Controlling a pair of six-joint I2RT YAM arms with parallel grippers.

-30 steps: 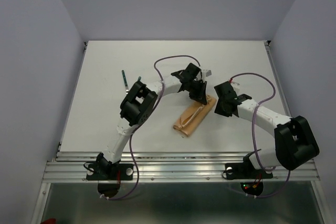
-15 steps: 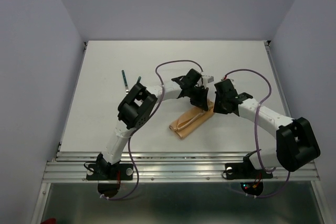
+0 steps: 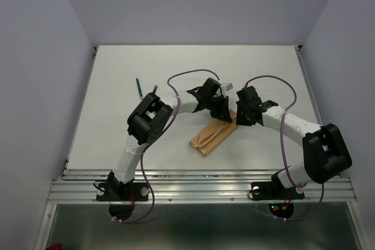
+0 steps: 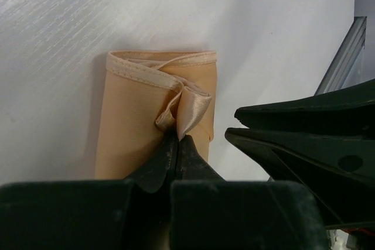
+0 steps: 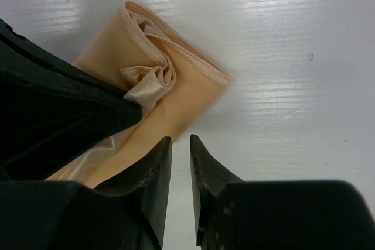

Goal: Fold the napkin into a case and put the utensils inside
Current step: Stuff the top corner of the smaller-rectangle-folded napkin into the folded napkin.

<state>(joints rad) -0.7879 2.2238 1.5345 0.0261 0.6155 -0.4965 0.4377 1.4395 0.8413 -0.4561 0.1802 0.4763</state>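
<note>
- Peach-tan satin, the napkin [image 3: 212,137] lies near the middle of the table [image 3: 117,74]. It is folded into a narrow oblong whose long axis runs diagonally, from near-left to far-right in the overhead view.
- The left gripper [image 4: 177,141] works at the far-right end of that oblong. Its fingers are pressed together on a small bunched fold of the top layer, pinching it up off the layers beneath.
- The right gripper [image 5: 180,147] hangs just beside it at the same end, over the cloth's right long edge. Its fingers stand a narrow slit apart with bare table showing between them, and they grip nothing.
- Both arms reach in with bent elbows and wrists slanted down, the left one less steeply than the right, so the two heads crowd together over that one end.
- The utensils [image 3: 139,88] lie well apart at the far left, on the left arm's side. They show only as thin dark green handles, too small to tell the pieces apart.
- The coming move likely turns on this raised layer. The cloth stretches away toward near-left from both grippers, and the free right gripper is the one placed to take the neighbouring edge.
</note>
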